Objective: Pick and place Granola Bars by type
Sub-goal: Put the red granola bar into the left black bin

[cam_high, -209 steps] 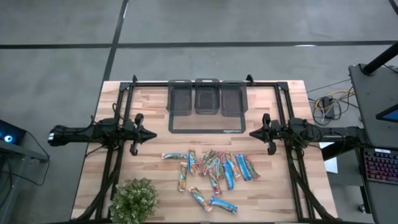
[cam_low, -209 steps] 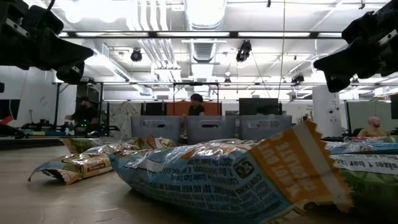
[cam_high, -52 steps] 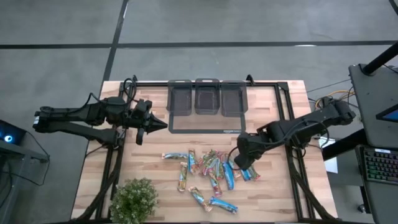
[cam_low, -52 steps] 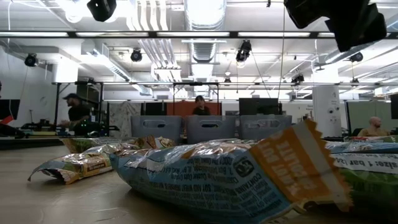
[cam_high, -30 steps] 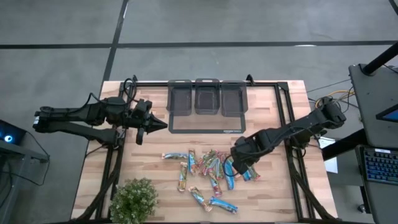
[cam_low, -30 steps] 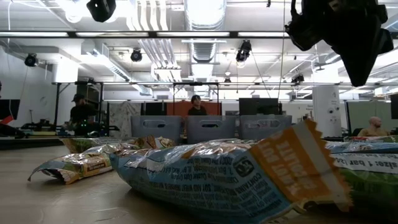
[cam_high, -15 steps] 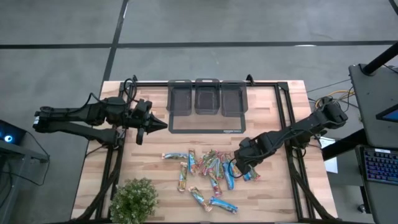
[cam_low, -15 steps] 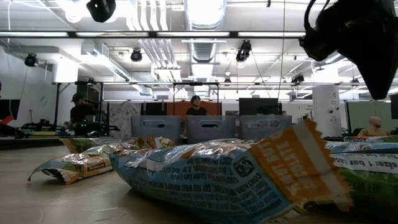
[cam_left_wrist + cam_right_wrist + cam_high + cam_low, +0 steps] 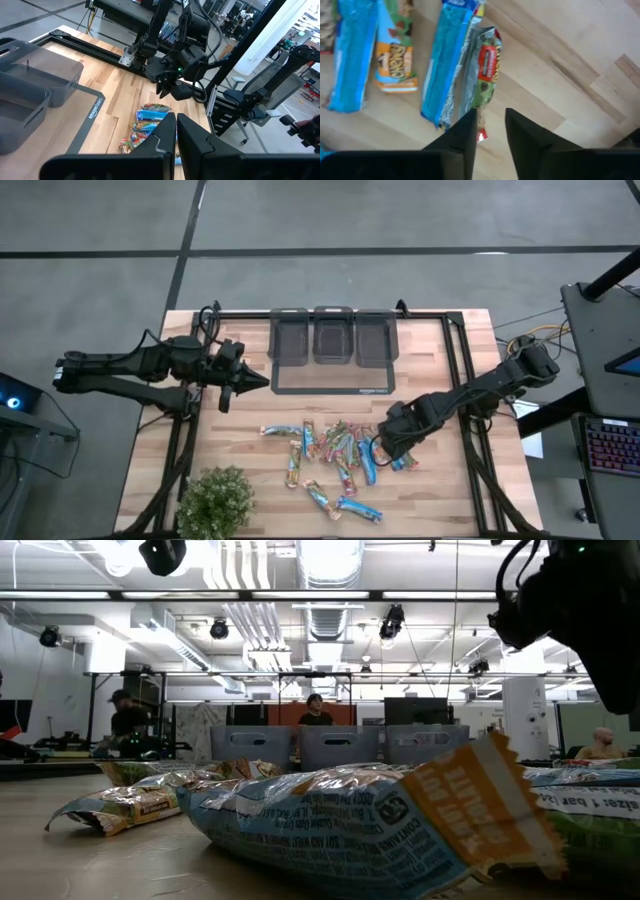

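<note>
Several granola bars [image 9: 335, 448], some blue and some green, red and orange, lie in a loose pile on the wooden table. My right gripper [image 9: 377, 450] is open, low over the pile's right end. In the right wrist view its fingers [image 9: 491, 125] stand on either side of one end of a green and red bar [image 9: 485, 70], which lies beside a blue bar [image 9: 447, 60]. My left gripper [image 9: 262, 380] is shut and empty, in the air over the table's left half, and shows in its own view too [image 9: 176, 122]. My right gripper's fingers come down from above around the green and red bar's wrapper end [image 9: 481, 134]. I cannot tell whether they touch it. The bar lies flat on the table.
Three dark bins [image 9: 332, 338] stand in a row at the table's far edge, on a dark frame. A leafy green plant [image 9: 215, 502] stands at the near left corner. A blue bar [image 9: 350, 830] fills the low view's foreground.
My right gripper has come down and a little toward the table's near edge, onto the right end of the pile. The bars have not moved.
</note>
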Robot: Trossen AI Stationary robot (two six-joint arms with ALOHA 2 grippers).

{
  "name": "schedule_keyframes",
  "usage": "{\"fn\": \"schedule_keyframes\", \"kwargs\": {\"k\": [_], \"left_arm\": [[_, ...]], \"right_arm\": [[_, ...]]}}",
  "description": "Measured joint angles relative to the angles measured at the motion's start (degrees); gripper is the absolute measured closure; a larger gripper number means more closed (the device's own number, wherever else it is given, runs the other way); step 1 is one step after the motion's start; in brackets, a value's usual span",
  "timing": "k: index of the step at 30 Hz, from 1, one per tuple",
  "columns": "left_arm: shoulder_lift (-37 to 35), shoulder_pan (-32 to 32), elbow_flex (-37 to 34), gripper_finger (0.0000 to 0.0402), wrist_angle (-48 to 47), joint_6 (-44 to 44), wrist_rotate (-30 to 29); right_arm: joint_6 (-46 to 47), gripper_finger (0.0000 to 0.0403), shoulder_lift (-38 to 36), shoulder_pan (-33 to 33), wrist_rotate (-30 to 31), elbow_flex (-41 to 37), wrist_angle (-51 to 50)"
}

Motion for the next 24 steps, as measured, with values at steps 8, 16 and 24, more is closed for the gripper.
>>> {"fn": "schedule_keyframes", "kwargs": {"k": [8,16,24], "left_arm": [[0.00,0.01,-0.02,0.0402,-0.01,0.00,0.00],[0.00,0.00,-0.02,0.0402,-0.14,0.00,-0.01],[0.00,0.00,-0.02,0.0402,-0.12,0.00,-0.02]], "right_arm": [[-0.99,0.0244,0.00,0.00,0.93,-1.70,1.96],[-1.00,0.0209,-0.02,0.00,2.13,-4.26,6.37],[-0.71,0.0197,-0.02,0.00,2.15,-5.98,7.76]]}}
